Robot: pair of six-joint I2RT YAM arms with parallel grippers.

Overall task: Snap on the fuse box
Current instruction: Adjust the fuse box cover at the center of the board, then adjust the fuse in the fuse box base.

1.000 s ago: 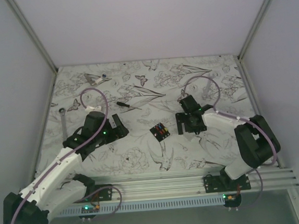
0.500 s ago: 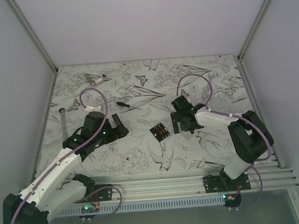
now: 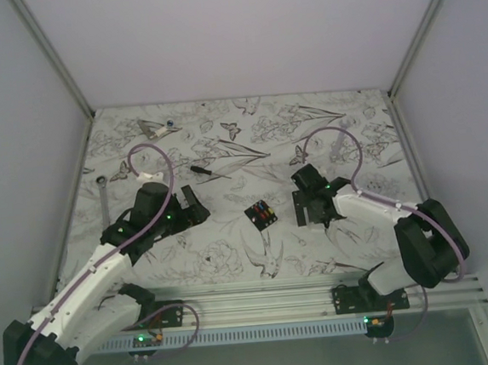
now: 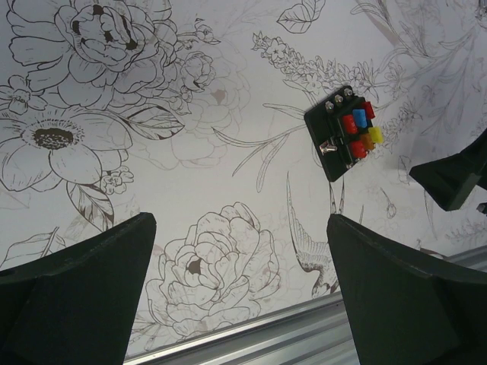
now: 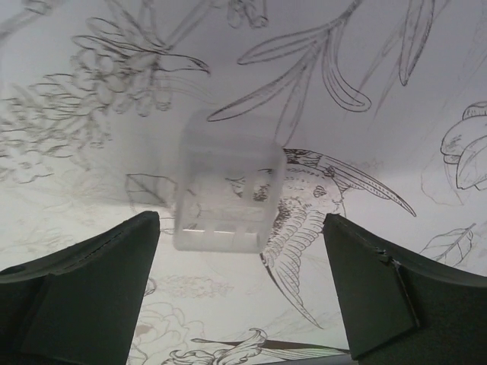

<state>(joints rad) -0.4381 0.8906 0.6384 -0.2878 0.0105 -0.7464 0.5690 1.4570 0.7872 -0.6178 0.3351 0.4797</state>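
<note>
On floral bench [image 3: 234, 260]: screwdriver [image 3: 202, 170] and wrench [image 3: 103, 199] near left claw [image 4: 240, 296]; fuse box [image 3: 261, 212] mid-bench between arms. Both claws spread wide, gripping nothing; blurred clear cover [image 5: 228, 190] under right claw [image 5: 240, 293].

The fuse box [image 3: 261, 213] lies near the middle of the table, a little toward the near edge, coloured fuses showing on top. The left gripper [image 3: 196, 206] hangs to its left and the right gripper [image 3: 304, 209] nearer on its right, neither touching it. A screwdriver [image 3: 204, 170] lies farther back, a wrench [image 3: 103, 199] by the left edge, and a metal piece [image 3: 155, 128] near the far left corner.
</note>
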